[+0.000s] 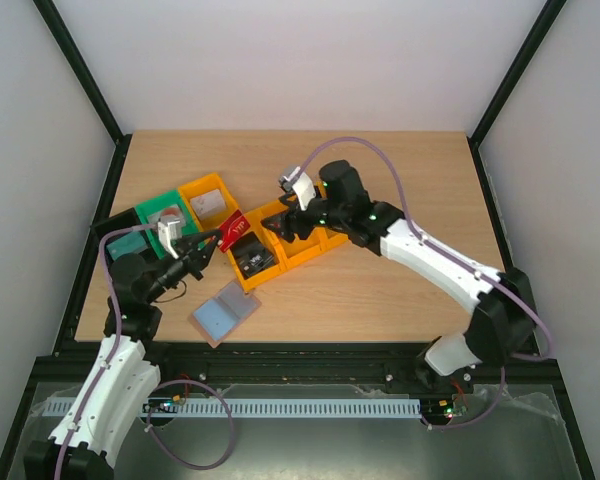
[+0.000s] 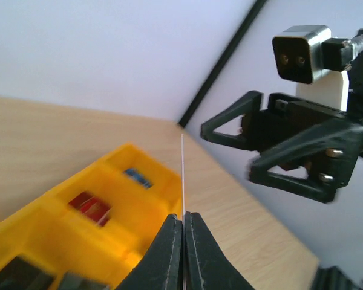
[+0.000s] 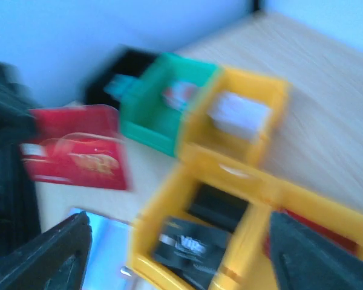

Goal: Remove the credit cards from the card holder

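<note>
top external view: a pale wooden table (image 1: 400, 200) sits inside white walls (image 1: 300, 60), with black frame posts (image 1: 83, 70) at the corners. a black bin (image 1: 108, 226), a green bin (image 1: 150, 205) and several orange bins (image 1: 305, 255) cluster left of centre. the card holder (image 1: 223, 313) lies open near the table's front edge, light blue lining up, just in front of the bins and apart from both arms. the left arm reaches forward and to the right, its left gripper (image 1: 214, 241) pinched on a red card (image 1: 235, 229) raised beside the bins; the left wrist view shows that card edge-on between closed fingers. the right arm stretches in from the right, its right gripper (image 1: 283, 224) hanging above the orange bins, fingers spread wide and holding nothing. the right wrist view is blurred.
</note>
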`<move>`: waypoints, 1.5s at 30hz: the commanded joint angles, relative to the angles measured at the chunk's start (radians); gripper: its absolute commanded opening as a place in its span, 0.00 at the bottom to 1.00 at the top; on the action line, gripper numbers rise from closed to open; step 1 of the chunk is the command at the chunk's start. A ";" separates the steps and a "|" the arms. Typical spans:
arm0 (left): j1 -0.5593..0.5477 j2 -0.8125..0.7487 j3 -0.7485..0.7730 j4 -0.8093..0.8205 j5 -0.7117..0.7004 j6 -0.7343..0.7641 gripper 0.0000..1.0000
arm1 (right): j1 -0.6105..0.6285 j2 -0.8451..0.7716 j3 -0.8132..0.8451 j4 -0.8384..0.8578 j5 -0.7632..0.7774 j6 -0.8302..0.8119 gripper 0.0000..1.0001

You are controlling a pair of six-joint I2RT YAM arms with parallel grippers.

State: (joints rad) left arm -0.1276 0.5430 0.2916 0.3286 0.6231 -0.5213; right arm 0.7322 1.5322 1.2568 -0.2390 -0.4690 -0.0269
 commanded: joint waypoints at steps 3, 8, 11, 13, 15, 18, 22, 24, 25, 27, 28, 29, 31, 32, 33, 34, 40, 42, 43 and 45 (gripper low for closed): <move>0.006 -0.009 0.000 0.351 0.234 -0.189 0.02 | 0.001 -0.080 -0.130 0.390 -0.528 0.115 0.99; 0.005 -0.007 0.027 0.356 0.317 -0.163 0.02 | 0.002 -0.049 -0.139 0.506 -0.621 0.231 0.87; 0.005 -0.005 0.028 0.350 0.312 -0.166 0.02 | 0.003 -0.038 -0.137 0.532 -0.684 0.256 0.55; 0.005 -0.003 0.028 0.348 0.302 -0.172 0.02 | 0.002 -0.045 -0.160 0.586 -0.701 0.291 0.39; 0.005 -0.001 0.027 0.351 0.297 -0.177 0.02 | 0.004 -0.048 -0.185 0.668 -0.706 0.346 0.26; 0.003 0.003 0.028 0.353 0.297 -0.177 0.02 | 0.006 -0.042 -0.189 0.687 -0.698 0.379 0.02; 0.002 0.000 0.033 0.312 0.271 -0.151 0.06 | 0.003 -0.046 -0.157 0.570 -0.622 0.315 0.02; 0.002 -0.010 0.036 0.221 0.181 -0.134 0.81 | -0.020 -0.046 -0.125 0.463 -0.549 0.275 0.02; 0.003 -0.013 0.036 0.163 0.114 -0.124 0.97 | -0.042 -0.042 -0.098 0.387 -0.500 0.255 0.02; 0.010 -0.020 0.033 0.045 -0.024 -0.099 0.99 | -0.101 -0.017 -0.023 0.199 -0.334 0.235 0.02; 0.016 -0.025 0.030 -0.010 -0.092 -0.089 0.99 | -0.139 0.003 0.017 0.102 -0.249 0.240 0.02; 0.022 -0.030 0.024 -0.064 -0.152 -0.082 0.99 | -0.176 0.030 0.051 0.019 -0.176 0.247 0.02; 0.032 -0.041 0.010 -0.143 -0.249 -0.069 0.99 | -0.235 0.080 0.103 -0.099 -0.101 0.258 0.02; 0.039 -0.045 0.000 -0.179 -0.283 -0.066 0.99 | -0.250 0.106 0.125 -0.132 -0.076 0.261 0.02; 0.046 -0.050 -0.010 -0.199 -0.308 -0.066 0.99 | -0.256 0.127 0.144 -0.160 -0.053 0.258 0.02; 0.054 -0.055 -0.020 -0.216 -0.330 -0.070 0.99 | -0.256 0.154 0.163 -0.183 -0.036 0.254 0.02; 0.101 -0.079 -0.057 -0.246 -0.396 -0.084 0.99 | -0.255 0.315 0.260 -0.245 -0.030 0.273 0.02; 0.111 -0.080 -0.058 -0.249 -0.410 -0.078 0.99 | -0.251 0.349 0.256 -0.229 -0.082 0.290 0.02; 0.115 -0.081 -0.061 -0.251 -0.415 -0.078 0.99 | -0.244 0.364 0.252 -0.218 -0.096 0.299 0.02; 0.119 -0.079 -0.064 -0.247 -0.415 -0.078 0.99 | -0.226 0.397 0.256 -0.195 -0.116 0.311 0.02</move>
State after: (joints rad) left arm -0.0212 0.4751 0.2379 0.0898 0.2535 -0.6094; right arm 0.4801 1.8896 1.4818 -0.4126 -0.5480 0.2527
